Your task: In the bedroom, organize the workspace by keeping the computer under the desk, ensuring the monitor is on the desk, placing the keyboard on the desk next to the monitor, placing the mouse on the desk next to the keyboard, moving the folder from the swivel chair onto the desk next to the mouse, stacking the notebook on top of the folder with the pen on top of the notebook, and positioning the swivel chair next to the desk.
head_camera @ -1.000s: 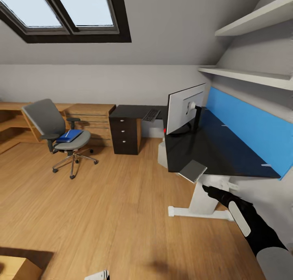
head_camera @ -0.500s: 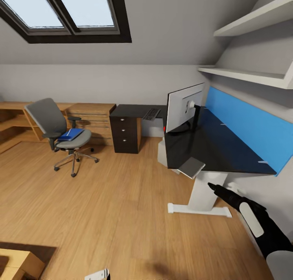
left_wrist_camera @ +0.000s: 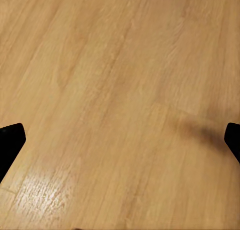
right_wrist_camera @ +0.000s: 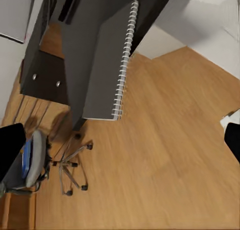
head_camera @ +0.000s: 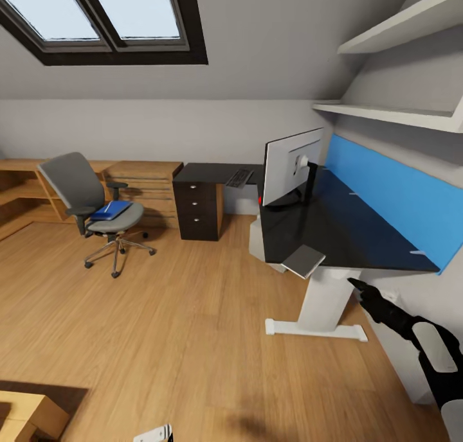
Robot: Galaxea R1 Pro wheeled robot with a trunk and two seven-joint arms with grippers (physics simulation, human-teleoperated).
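Wood floor (left_wrist_camera: 115, 104) lay under my left gripper (left_wrist_camera: 120, 140), its fingers apart. My right gripper (head_camera: 355, 283) pointed below the desk (head_camera: 341, 227), its fingers also apart. On the desk's near corner the notebook (head_camera: 303, 260) overhung. Beyond stood the monitor (head_camera: 290, 167), then the keyboard (head_camera: 239, 178). Far left, the folder (head_camera: 110, 210) lay on the chair (head_camera: 96, 204).

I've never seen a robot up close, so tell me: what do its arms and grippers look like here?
The right arm is matt black and rounded, with a white oval panel on its forearm, tapering to a slim black gripper. On the wrist cameras, each gripper's fingers are plain black tips. No cables or markings are visible.
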